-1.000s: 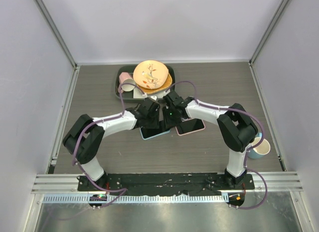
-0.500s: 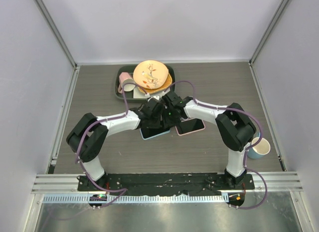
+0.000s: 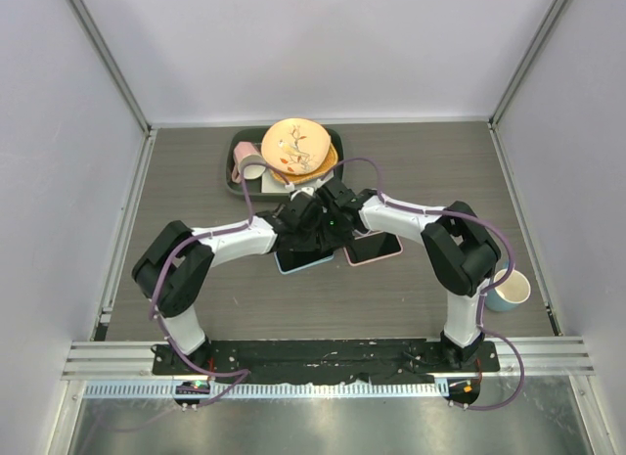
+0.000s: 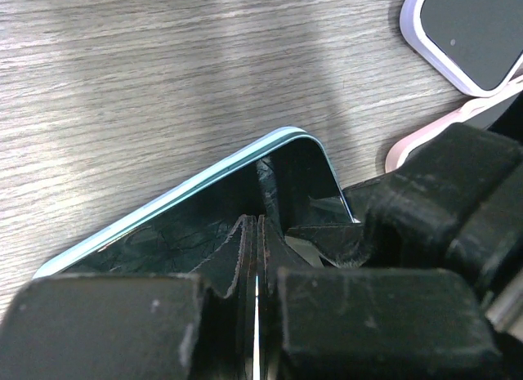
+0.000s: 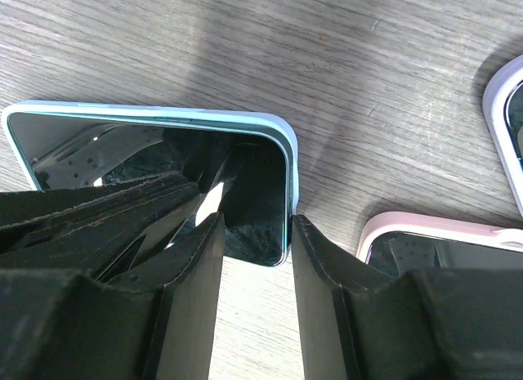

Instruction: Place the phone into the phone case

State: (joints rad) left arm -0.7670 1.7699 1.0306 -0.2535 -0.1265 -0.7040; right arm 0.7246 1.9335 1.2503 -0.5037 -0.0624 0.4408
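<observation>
**Phones and Crockery Sharing a Wood-Grain Table**

The grey table (image 3: 440, 171) before me is carrying a pale-blue-rimmed phone (image 3: 303, 263), which is lying flat at the middle. A pink-rimmed phone (image 3: 377, 248) is lying just to its right, and a white-rimmed phone (image 4: 466, 37) is lying close beyond. A dark tray (image 3: 237, 140) is sitting at the far side, and a cup (image 3: 509, 291) is standing near my right arm.
</observation>
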